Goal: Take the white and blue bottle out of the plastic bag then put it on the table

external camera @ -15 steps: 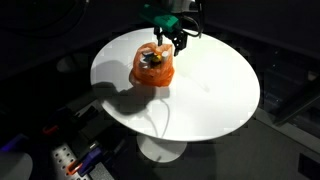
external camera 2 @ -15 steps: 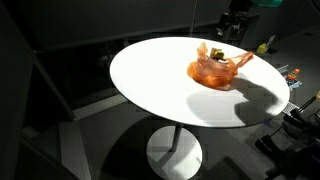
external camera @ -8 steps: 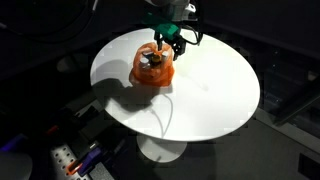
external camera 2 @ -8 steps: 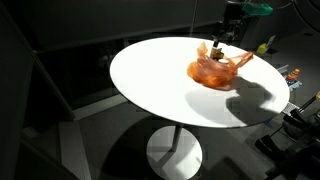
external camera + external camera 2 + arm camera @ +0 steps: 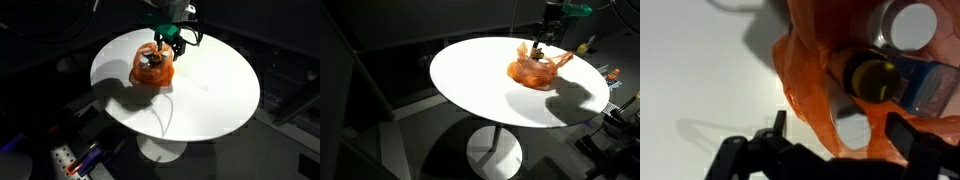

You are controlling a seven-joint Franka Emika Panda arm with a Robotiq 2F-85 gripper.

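Note:
An orange plastic bag point(image 5: 152, 70) sits on the round white table point(image 5: 215, 95), near its far edge; it shows in both exterior views point(image 5: 535, 70). In the wrist view the bag point(image 5: 805, 85) lies open, with a dark amber bottle point(image 5: 915, 85) with a yellow cap and a bluish clear bottle lying inside. A white round lid point(image 5: 912, 25) shows beside them. My gripper point(image 5: 170, 44) hovers just above the bag's edge point(image 5: 544, 42). Its fingers point(image 5: 840, 130) are open, with a loop of the bag's orange plastic between them, not clamped.
The table point(image 5: 470, 80) stands on a white pedestal point(image 5: 493, 155) in a dark room. A perforated metal plate and cables are beside the table. A small yellow-green bottle point(image 5: 585, 45) stands past the table's far edge.
Over the last second my gripper dropped slightly toward the bag. It has not moved in the last half second. The bag has not moved.

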